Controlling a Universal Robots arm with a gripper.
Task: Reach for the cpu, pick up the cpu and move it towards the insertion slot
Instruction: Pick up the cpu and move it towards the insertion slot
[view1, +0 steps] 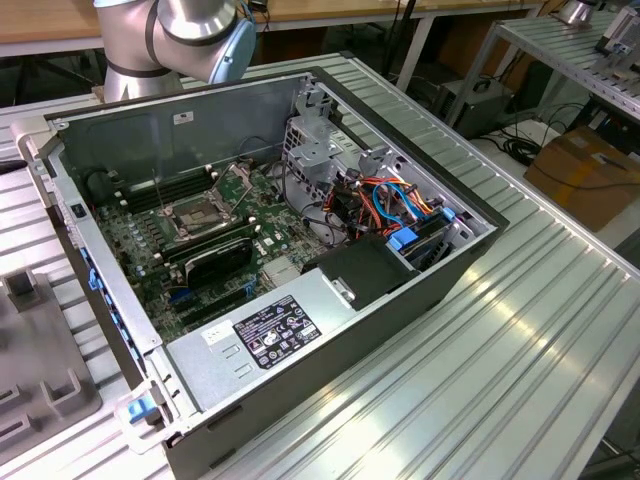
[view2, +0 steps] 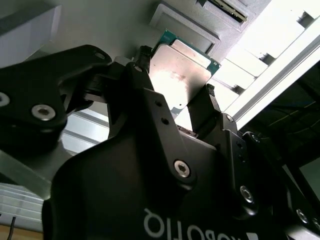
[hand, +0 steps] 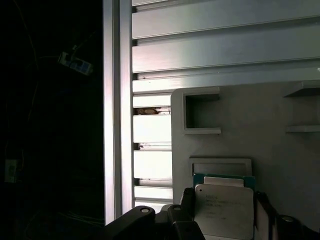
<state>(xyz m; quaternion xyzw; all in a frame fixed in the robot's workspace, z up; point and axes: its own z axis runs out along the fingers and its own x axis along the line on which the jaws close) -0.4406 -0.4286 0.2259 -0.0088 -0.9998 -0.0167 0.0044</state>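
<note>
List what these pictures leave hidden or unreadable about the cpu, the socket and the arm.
- cpu: in the first wrist view, one side is cut off by the picture edge. In the second wrist view, part of it is covered by the gripper body.
- insertion slot: in the exterior view, too small to tell its contacts.
- arm: in the exterior view, cut off by the top edge.
- grey holder: in the first wrist view, runs past the picture edge.

Open computer case (view1: 200, 120), grey power supply (view1: 270, 335), slatted metal table (view1: 520, 340), cardboard box (view1: 585, 170)
</note>
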